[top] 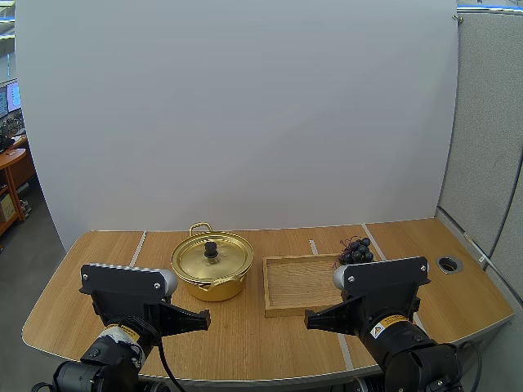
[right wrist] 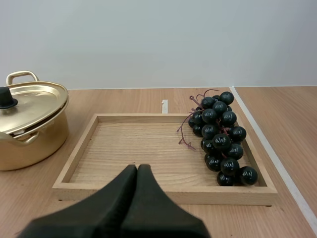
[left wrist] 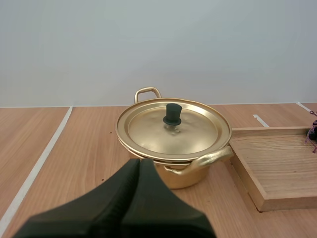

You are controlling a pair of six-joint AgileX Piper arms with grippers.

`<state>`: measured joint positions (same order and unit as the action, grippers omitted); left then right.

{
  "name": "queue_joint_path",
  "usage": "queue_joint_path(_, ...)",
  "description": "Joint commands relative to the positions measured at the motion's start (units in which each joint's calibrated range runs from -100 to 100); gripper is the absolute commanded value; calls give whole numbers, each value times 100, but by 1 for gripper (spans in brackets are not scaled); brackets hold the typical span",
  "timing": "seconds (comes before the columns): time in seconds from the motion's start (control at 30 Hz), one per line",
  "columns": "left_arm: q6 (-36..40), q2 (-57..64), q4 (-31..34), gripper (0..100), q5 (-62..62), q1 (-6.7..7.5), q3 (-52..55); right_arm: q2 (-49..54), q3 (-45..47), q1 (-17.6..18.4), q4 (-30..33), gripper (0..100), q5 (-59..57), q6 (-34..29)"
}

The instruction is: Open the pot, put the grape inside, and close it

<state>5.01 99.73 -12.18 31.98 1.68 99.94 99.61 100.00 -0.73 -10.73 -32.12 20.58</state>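
A gold pot [top: 212, 265] with two handles stands on the table, its lid [left wrist: 173, 130] on and topped by a black knob [left wrist: 173, 114]. A bunch of dark grapes [right wrist: 219, 136] lies in the right side of a wooden tray [right wrist: 124, 148], which sits just right of the pot [right wrist: 29, 124]. The grapes [top: 355, 250] are at the tray's [top: 298, 282] far right corner in the high view. My left gripper [left wrist: 138, 163] is shut, a short way in front of the pot. My right gripper [right wrist: 137, 168] is shut, near the tray's front edge.
The wooden table [top: 106, 269] has pale tape lines across it and a round cable hole [top: 449, 264] at the far right. A white backdrop stands behind the table.
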Motion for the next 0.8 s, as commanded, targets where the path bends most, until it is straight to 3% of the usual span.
queue_joint_path(0.0,46,27,-128,0,-20,-5,6,39,0,-19,28,0,40,-13)
queue_joint_path(0.17,46,27,-118,0,-59,-5,6,39,0,-19,-359,0,420,-13)
queue_joint_path(0.33,46,27,-118,0,-59,-5,-241,39,-108,-19,-359,0,833,-13)
queue_joint_path(0.57,37,27,-74,0,-7,-5,-1327,39,-1419,-19,-359,0,570,-13)
queue_joint_path(0.77,37,27,44,0,-7,-5,-2502,39,-2850,-19,-359,0,-683,-13)
